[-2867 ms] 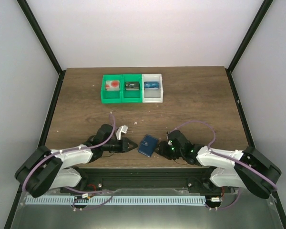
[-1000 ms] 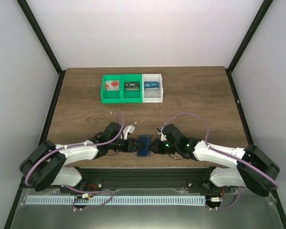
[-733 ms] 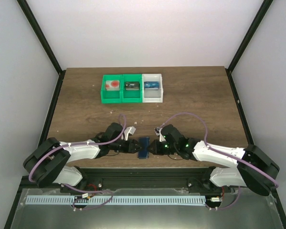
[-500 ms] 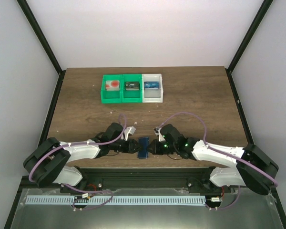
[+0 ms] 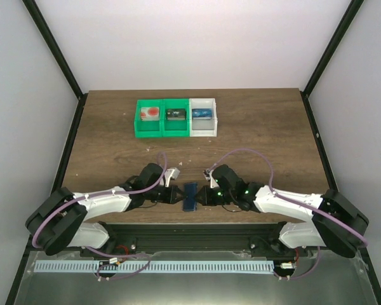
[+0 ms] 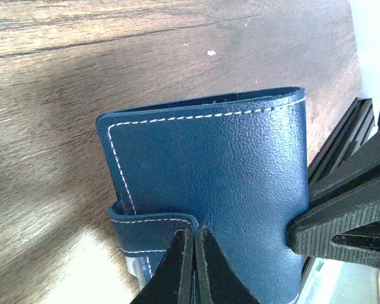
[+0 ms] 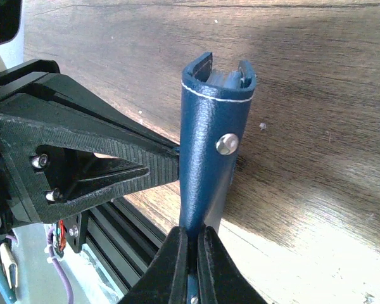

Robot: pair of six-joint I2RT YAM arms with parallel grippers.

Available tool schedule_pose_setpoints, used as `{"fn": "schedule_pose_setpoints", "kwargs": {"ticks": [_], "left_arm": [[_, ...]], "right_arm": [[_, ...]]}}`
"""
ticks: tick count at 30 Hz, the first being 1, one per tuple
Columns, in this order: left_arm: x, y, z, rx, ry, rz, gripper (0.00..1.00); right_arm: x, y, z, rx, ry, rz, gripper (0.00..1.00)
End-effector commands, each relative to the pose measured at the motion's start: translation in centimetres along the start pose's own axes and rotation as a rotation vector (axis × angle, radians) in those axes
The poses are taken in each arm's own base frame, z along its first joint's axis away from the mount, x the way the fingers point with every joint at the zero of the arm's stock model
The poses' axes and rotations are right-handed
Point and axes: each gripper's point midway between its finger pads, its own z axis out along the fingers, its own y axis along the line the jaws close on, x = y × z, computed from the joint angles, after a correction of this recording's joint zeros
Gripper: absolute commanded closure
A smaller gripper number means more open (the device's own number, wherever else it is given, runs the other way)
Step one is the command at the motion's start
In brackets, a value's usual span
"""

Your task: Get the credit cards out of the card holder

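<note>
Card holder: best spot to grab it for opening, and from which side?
Probably the snap tab, pinched from its free end on the left gripper's side: it wraps over the open edge, and the card holder stands on edge.

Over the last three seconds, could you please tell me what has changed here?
The card holder, flat before, now stands on edge between both arms. The left tool shut on its tab side; the right tool grips the opposite edge. The bins stayed put.

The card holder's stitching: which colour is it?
White, on the dark blue card holder; clearest in the left wrist view.
</note>
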Motion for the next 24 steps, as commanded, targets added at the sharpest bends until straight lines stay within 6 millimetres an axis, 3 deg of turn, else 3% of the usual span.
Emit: {"fn": "schedule_pose_setpoints", "kwargs": {"ticks": [1, 10, 18, 24], "left_arm": [[-0.8, -0.4, -0.3, -0.006, -0.032, 0.023, 1.00], [-1.0, -0.9, -1.4, -0.008, -0.058, 0.020, 1.00], [-1.5, -1.5, -2.7, -0.015, -0.095, 0.031, 1.00], [-1.0, -1.3, -2.9, -0.015, -0.095, 0.018, 1.00]], "right_arm": [[-0.6, 1.6, 0.0, -0.026, -0.006, -0.043, 0.99], [-1.2, -0.8, -0.1, 0.076, -0.075, -0.042, 1.00], [-0.1, -4.3, 1.0, 0.167, -0.052, -0.017, 0.99], [0.0, -5.7, 1.0, 0.200, -0.066, -0.006, 0.99]]}}
